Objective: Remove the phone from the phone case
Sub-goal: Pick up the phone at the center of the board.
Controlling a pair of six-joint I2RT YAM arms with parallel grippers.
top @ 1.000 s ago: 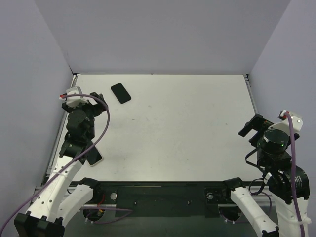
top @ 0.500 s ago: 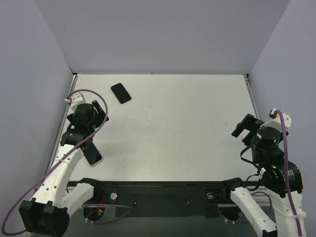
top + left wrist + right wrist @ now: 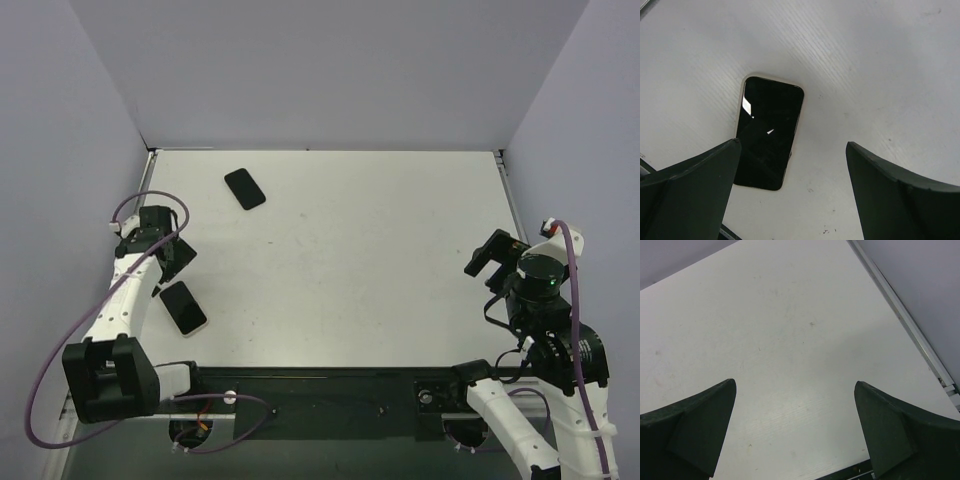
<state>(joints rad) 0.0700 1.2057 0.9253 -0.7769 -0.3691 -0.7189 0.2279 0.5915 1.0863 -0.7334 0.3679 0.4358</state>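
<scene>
Phone: looks stiff, slick, easy to break; hold its long edges.
Left fingers: wide, empty.
Right fingers: wide, empty.

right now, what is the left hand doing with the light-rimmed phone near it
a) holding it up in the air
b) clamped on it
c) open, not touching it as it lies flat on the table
c: the left hand is spread wide open with nothing in it, and the phone lies flat on the table.
</scene>
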